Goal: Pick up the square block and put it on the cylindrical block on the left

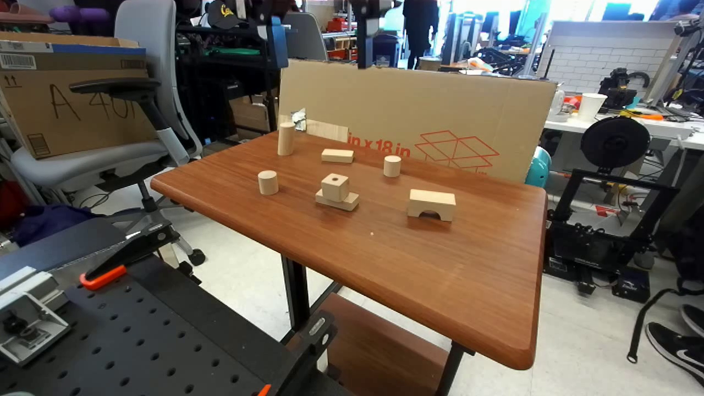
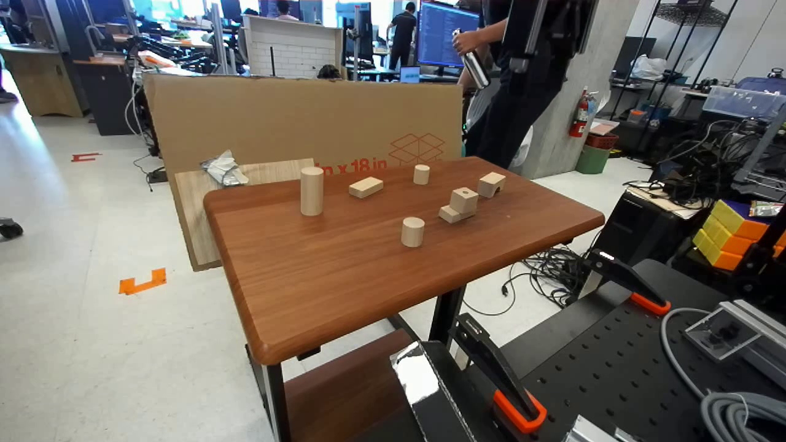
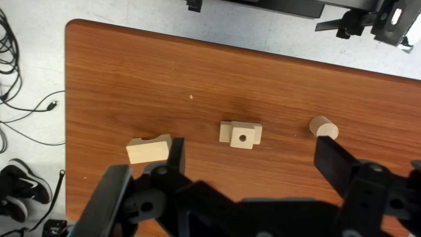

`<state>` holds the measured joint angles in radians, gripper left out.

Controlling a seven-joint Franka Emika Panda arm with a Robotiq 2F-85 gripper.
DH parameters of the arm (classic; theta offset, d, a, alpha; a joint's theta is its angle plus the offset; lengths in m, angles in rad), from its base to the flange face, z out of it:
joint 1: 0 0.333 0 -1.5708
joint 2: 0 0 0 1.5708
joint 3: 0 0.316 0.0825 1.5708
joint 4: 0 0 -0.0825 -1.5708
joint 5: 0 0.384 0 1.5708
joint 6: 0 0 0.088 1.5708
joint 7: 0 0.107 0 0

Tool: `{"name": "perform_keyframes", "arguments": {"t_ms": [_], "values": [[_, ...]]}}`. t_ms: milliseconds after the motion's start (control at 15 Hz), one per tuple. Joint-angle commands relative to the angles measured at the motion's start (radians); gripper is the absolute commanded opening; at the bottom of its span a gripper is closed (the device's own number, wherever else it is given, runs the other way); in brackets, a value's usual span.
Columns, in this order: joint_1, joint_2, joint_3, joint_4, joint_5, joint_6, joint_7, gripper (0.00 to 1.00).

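The square block [image 1: 335, 187], a pale wood cube with a hole in its top, rests on a small flat plank [image 1: 346, 203]; it also shows in an exterior view [image 2: 463, 201] and the wrist view [image 3: 242, 135]. A short cylindrical block [image 1: 268, 182] stands upright to its left; it shows at right in the wrist view [image 3: 324, 127] and in an exterior view [image 2: 412, 232]. Another short cylinder [image 1: 392, 166] stands farther back [image 2: 421, 174]. My gripper [image 1: 322, 52] is open and empty, high above the table; the cube appears between its fingers [image 3: 250, 144] in the wrist view, well below them.
A tall cylinder [image 1: 286, 138] stands at the table's far left corner in an exterior view. A flat plank [image 1: 337, 156] and an arch block [image 1: 431, 205] lie on the brown table [image 1: 467, 264]. A cardboard sheet [image 1: 385, 99] stands behind the table.
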<state>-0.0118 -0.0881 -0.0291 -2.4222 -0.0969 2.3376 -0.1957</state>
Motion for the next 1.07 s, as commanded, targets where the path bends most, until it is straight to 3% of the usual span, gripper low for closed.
{"name": "perform_keyframes", "arguments": {"t_ms": [0, 267, 1000], "values": [[0.017, 0.106, 0.012, 0.027, 0.126, 0.076, 0.008, 1.00], [0.019, 0.222, 0.035, 0.069, 0.193, 0.138, 0.030, 1.00], [0.026, 0.428, 0.024, 0.235, 0.114, 0.129, 0.188, 1.00]]}}
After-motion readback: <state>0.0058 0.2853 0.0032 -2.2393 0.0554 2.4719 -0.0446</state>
